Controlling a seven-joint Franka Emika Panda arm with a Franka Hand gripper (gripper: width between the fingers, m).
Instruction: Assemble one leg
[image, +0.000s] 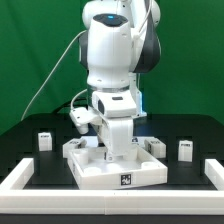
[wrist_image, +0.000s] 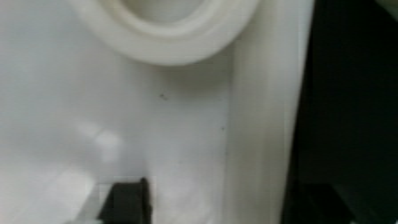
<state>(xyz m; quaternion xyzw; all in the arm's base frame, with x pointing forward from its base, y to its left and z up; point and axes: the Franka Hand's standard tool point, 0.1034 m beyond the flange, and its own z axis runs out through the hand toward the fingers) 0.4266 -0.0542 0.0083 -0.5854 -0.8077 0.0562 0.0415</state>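
The large flat white panel (image: 100, 170) with a raised rim lies in the middle of the table, with a tag on its front edge. My gripper (image: 118, 150) is down on the panel's top, one fingertip showing inside the far rim. In the wrist view the panel (wrist_image: 107, 120) fills the left and middle, with a round raised ring (wrist_image: 169, 35) on it. One dark finger (wrist_image: 125, 202) shows on the panel; the panel's rim (wrist_image: 263, 130) runs beside it. A leg (image: 45, 140) stands on the exterior view's left, another leg (image: 185, 150) on the right. No leg is in the gripper.
A further small white part (image: 154, 146) stands by the panel's right corner. A white L-shaped border (image: 20, 180) runs along the table's front and sides. The black table (wrist_image: 347, 110) shows beyond the panel's rim. A green curtain hangs behind.
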